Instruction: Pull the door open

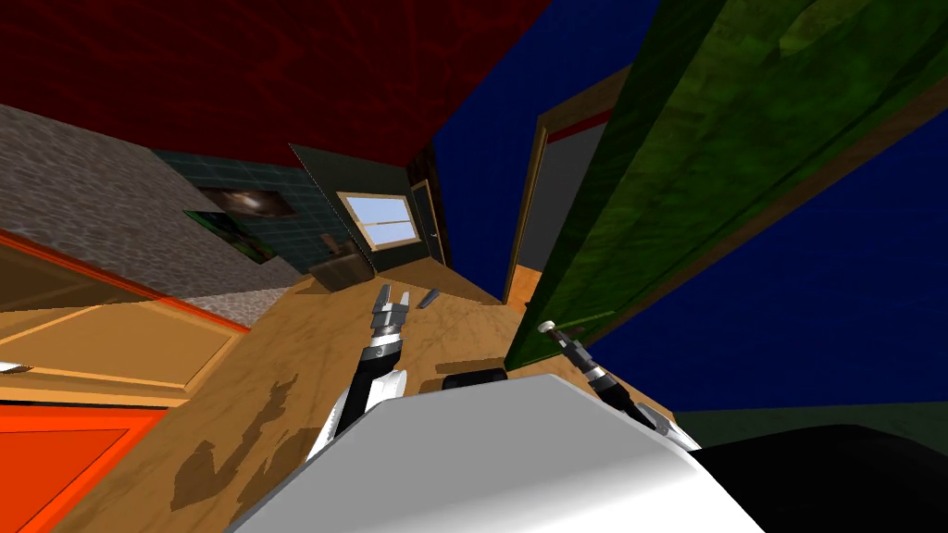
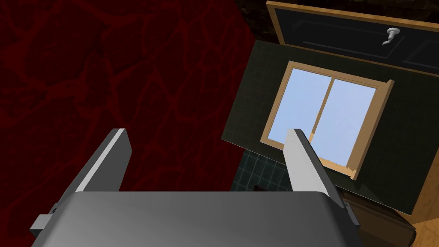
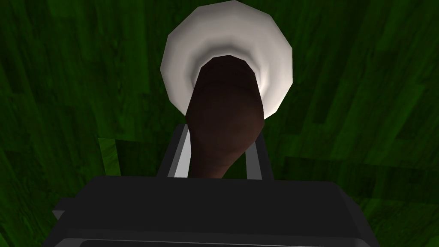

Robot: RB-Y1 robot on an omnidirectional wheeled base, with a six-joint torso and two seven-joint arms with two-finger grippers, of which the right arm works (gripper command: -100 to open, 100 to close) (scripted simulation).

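Two fingers [image 3: 182, 151] of the right jaws press against the flanks of the dark brown handle [image 3: 225, 124], one on each side, so the right jaws are pinching it, not standing spread. The handle grows out of a white rosette [image 3: 274, 51] on the green door [image 3: 64, 85]. Its long axis runs from the rosette back toward the dark body behind the fingers and passes between them, so the grip lies across the handle's width, not along its length.

In the head view the right arm [image 1: 602, 375] reaches out to the door's near end, where the handle sits close to the free edge. From there the door slab climbs away toward 1 o'clock. The wooden door frame [image 1: 520, 231] stands at about 11 o'clock of the handle, near that edge.

The left jaws are at 9 o'clock of the handle and well apart from it, over the wooden floor [image 1: 305, 370]. They are spread and hold nothing. The right arm is plainly the one on the job.

As I judge it, the coming move depends on the door face lying straight ahead of the right jaws. The pull therefore has to come back along the arm, toward about 5 o'clock in the head view, and bend with the door's swing. A pull square to the handle's axis could let the smooth lever slip out between the fingers.
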